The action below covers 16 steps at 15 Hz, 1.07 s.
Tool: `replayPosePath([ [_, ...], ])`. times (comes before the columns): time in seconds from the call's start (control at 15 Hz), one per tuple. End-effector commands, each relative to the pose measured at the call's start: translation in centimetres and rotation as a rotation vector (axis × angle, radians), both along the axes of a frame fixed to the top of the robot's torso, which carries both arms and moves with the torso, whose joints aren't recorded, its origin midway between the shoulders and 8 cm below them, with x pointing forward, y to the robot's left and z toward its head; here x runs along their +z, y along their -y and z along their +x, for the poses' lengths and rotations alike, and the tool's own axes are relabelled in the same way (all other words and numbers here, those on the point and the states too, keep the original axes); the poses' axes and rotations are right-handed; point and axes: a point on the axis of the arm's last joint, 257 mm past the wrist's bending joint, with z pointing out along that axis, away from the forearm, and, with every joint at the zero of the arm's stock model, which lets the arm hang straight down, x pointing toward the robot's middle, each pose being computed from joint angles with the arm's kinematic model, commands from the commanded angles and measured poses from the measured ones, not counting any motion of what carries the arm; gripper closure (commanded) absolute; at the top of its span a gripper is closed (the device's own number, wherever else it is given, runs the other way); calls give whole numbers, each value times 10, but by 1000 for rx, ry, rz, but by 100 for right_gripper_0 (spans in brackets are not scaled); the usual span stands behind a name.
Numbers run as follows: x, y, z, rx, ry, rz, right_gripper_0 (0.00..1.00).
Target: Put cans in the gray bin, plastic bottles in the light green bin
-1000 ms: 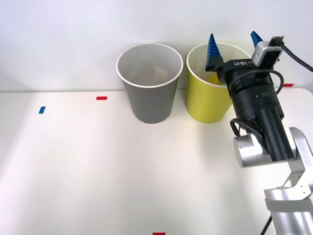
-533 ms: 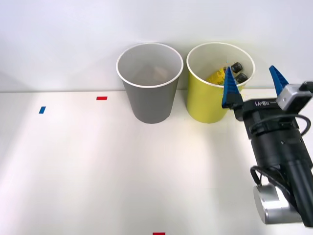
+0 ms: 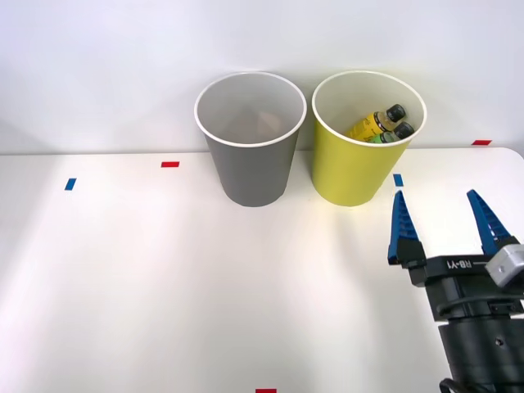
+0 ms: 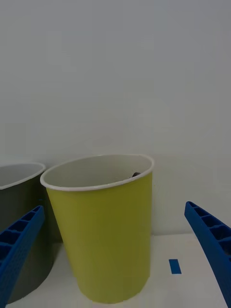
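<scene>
- The right pincer (image 3: 445, 224) stands at the near right of the white surface (image 3: 164, 278), fingers pointing up and away toward the bins — spread wide, holding nothing.
- The light green bin (image 3: 352, 168) is just beyond it, both plastic bottles (image 3: 378, 124) lying inside.
- The gray bin (image 3: 254, 172) sits just left of the green one.

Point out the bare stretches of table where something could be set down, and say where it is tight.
Widest free patch: the table in front of the gray bin, between the blue tape and the open right claw. Tight: the narrow gap between the gray bin and the light green bin, which holds the plastic bottles, and the strip between that bin and the claw.
</scene>
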Motion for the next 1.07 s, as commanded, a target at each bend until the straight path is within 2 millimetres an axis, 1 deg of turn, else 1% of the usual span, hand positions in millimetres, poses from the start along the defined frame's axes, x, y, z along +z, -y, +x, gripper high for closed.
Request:
replayPosePath([
  [0.07, -8, 1, -20, -2, 5, 17, 0],
  [0.13, -11, 1, -26, 4, 17, 28, 0],
  [0.2, -20, 2, -33, 13, 53, 59, 0],
  [0.33, -41, 3, -46, 14, 96, 66, 0],
  [0.47, -52, 1, -55, 6, 72, 42, 0],
  [0.67, -80, 3, -83, -13, -12, -8, 0],
  [0.73, -91, -2, -91, -9, -46, -56, 0],
  [0.93, -108, -11, -105, -1, -101, -140, 0],
  [1.07, -114, -11, -109, 2, -122, -154, 0],
])
